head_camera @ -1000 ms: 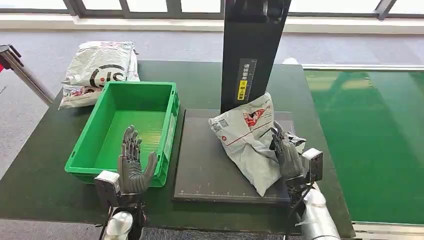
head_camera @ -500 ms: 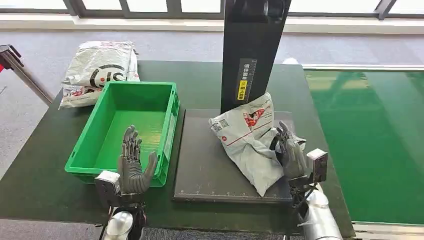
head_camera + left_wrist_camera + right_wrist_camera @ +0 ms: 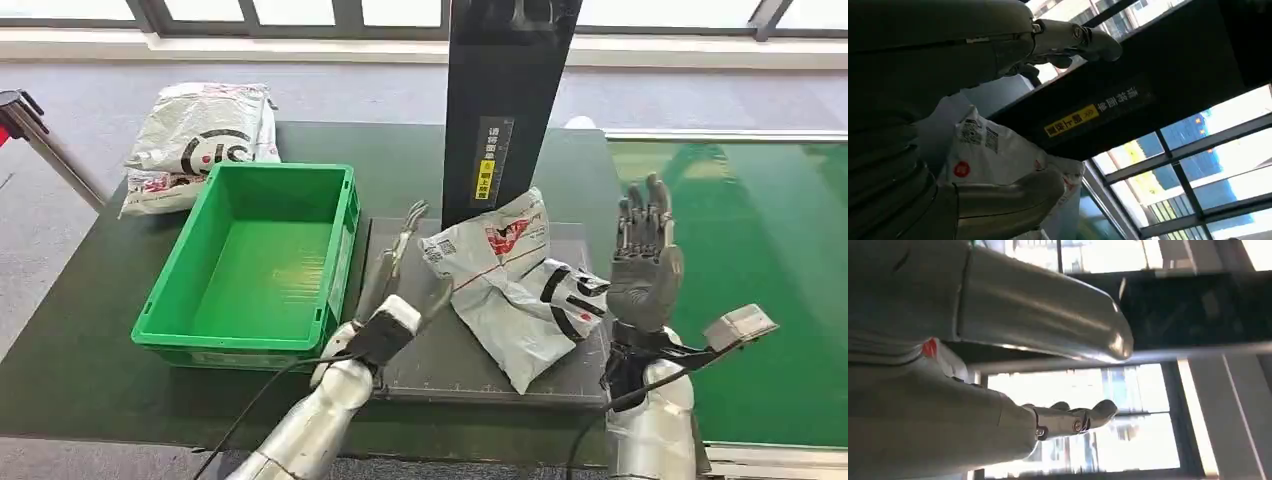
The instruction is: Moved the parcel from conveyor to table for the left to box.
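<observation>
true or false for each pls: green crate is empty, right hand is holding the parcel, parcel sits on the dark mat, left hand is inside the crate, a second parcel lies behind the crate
1. The green crate is empty: true.
2. The right hand holds the parcel: false. It is raised beside the parcel, fingers spread, holding nothing.
3. The parcel sits on the dark mat: true.
4. The left hand is inside the crate: false. It reaches over the mat toward the parcel, outside the crate.
5. A second parcel lies on the table behind the crate: true.
</observation>
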`<state>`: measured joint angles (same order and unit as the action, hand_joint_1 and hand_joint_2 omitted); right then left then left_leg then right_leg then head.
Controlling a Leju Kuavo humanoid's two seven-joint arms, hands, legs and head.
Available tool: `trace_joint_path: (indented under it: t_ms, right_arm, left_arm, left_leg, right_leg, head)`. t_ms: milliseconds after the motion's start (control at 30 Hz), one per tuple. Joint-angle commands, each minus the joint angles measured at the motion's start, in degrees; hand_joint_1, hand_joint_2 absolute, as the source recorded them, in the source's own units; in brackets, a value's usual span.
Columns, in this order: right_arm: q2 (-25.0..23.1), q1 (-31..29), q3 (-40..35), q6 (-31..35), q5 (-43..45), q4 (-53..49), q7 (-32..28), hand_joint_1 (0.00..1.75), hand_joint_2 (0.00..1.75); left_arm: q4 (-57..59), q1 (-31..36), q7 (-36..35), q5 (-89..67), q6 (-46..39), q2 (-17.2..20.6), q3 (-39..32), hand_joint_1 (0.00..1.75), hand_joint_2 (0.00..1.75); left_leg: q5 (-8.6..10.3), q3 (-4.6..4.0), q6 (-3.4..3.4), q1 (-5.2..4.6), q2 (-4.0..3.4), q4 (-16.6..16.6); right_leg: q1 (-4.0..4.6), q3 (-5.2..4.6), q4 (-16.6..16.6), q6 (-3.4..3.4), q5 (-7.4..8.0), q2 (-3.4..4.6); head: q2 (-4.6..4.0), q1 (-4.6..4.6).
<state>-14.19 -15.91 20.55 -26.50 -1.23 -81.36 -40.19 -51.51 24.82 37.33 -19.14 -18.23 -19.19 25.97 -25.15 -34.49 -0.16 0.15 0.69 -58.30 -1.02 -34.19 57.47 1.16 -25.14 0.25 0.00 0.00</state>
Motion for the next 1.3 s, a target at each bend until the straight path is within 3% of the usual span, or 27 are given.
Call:
trace_joint_path:
  t_ms: [33, 500, 667, 867, 1167, 1200, 1233, 1300]
  right_arm:
    - [-2.91, 1.01, 2.55, 9.7, -0.52, -8.34, 0.19, 0.0, 1.75]
    - [-1.81, 1.87, 3.15, 13.01, -0.29, -7.29, 0.19, 0.0, 1.75]
    - [-1.82, 1.99, 3.09, 13.03, -0.35, -7.38, 0.19, 0.0, 1.75]
    - [-1.49, 2.5, 2.11, 12.83, -0.6, -7.7, 0.19, 0.0, 1.75]
    - [-1.22, 2.55, 1.92, 12.87, -0.64, -7.9, 0.19, 0.0, 1.75]
    - [-1.11, 2.6, 2.01, 12.88, -0.83, -7.81, 0.19, 0.0, 1.75]
    - [-1.12, 2.58, 2.06, 13.01, -0.94, -7.62, 0.19, 0.0, 1.75]
    - [-1.04, 2.55, 2.01, 13.08, -1.17, -7.25, 0.19, 0.0, 1.75]
  left_arm:
    - [25.74, 16.54, -7.63, 8.46, -5.94, -0.81, 24.21, 0.0, 1.75]
    - [33.57, 14.99, -25.47, 7.71, -10.62, -0.81, 44.68, 0.0, 1.75]
    - [33.87, 14.61, -26.0, 7.35, -10.87, -0.81, 45.3, 0.0, 1.75]
    - [35.87, 12.05, -34.66, 2.03, -5.1, -0.81, 52.84, 0.0, 1.75]
    - [36.46, 11.16, -35.4, 1.39, -2.46, -0.81, 53.94, 0.0, 1.75]
    - [36.5, 11.21, -35.49, 1.63, -1.77, -0.81, 53.74, 0.56, 1.75]
    - [36.56, 11.21, -35.5, 1.55, -1.86, -0.81, 53.75, 1.75, 1.75]
    - [36.6, 11.32, -35.72, 1.33, -2.51, -0.81, 53.76, 1.75, 1.75]
  left_leg:
    - [0.06, 0.02, 0.0, -0.01, 0.21, 0.05]
    - [0.0, 0.11, -0.01, 0.01, -0.11, 0.12]
    - [-0.02, 0.11, -0.02, 0.04, -0.17, 0.14]
    - [-0.01, 0.15, -0.03, 0.03, -0.2, 0.18]
    - [0.0, 0.32, -0.01, 0.02, -0.18, 0.28]
    - [-0.05, 0.25, 0.01, 0.01, -0.1, 0.11]
    - [-0.04, 0.31, 0.02, 0.03, -0.14, 0.16]
    - [-0.02, 0.38, 0.06, 0.03, -0.17, 0.24]
  right_leg:
    - [0.01, 0.12, -0.06, -0.05, -0.04, -0.28]
    - [0.04, 0.11, -0.11, -0.08, -0.01, -0.01]
    - [0.07, 0.14, -0.15, -0.1, 0.0, 0.04]
    - [0.06, 0.16, -0.18, -0.12, 0.01, 0.07]
    - [0.05, 0.38, -0.28, -0.12, 0.02, 0.05]
    - [0.03, 0.36, -0.11, -0.02, -0.08, 0.03]
    - [0.06, 0.43, -0.19, -0.05, -0.04, 0.05]
    - [0.06, 0.51, -0.28, -0.07, 0.01, 0.04]
  head:
    - [0.0, 0.0]
    - [0.0, 0.0]
    - [0.0, 0.0]
    - [0.0, 0.0]
    - [0.0, 0.0]
    - [0.0, 0.0]
    - [0.0, 0.0]
    - [0.0, 0.0]
